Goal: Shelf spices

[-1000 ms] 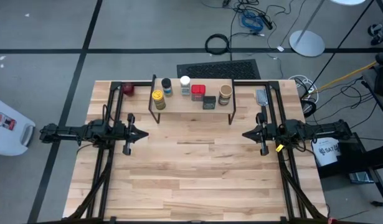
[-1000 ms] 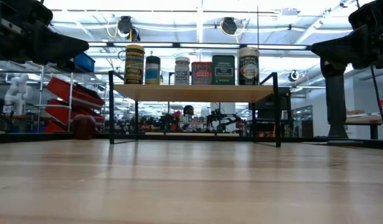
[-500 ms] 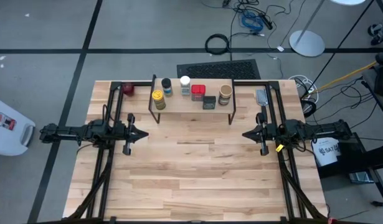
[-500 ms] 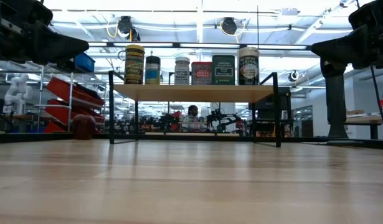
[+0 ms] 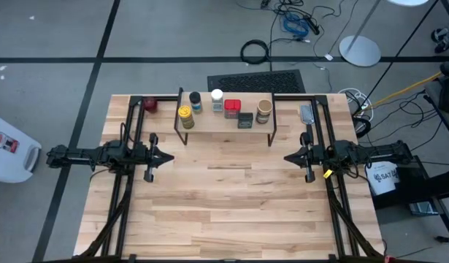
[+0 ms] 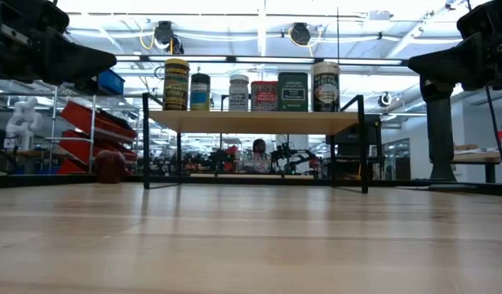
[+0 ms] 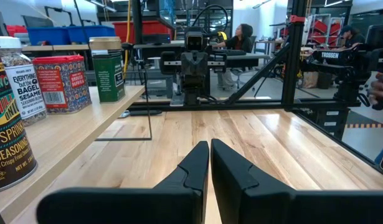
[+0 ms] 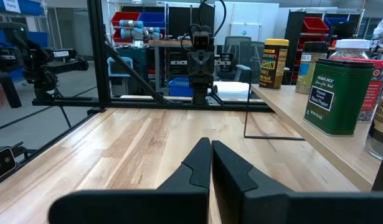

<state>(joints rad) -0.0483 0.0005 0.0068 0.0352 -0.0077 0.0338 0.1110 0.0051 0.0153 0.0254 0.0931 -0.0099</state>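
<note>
The shelf (image 5: 224, 120) stands at the table's far middle on thin black legs. Several spices stand upright on its plank: a yellow-topped jar (image 5: 185, 114), a dark jar (image 5: 196, 100), a white-capped jar (image 5: 217, 96), a red square tin (image 5: 232, 107), a dark green tin (image 5: 244, 120) and a tan-topped jar (image 5: 263, 109). They show in a row in the low view (image 6: 251, 86). My left gripper (image 5: 170, 156) is shut and empty at the table's left. My right gripper (image 5: 287, 157) is shut and empty at the table's right.
A small dark-red round object (image 5: 150, 105) lies on the table left of the shelf. A grey flat object (image 5: 306, 114) lies at the far right. Black frame rails (image 5: 129, 139) run along both sides. Bare tabletop (image 5: 224, 197) lies between and in front of the arms.
</note>
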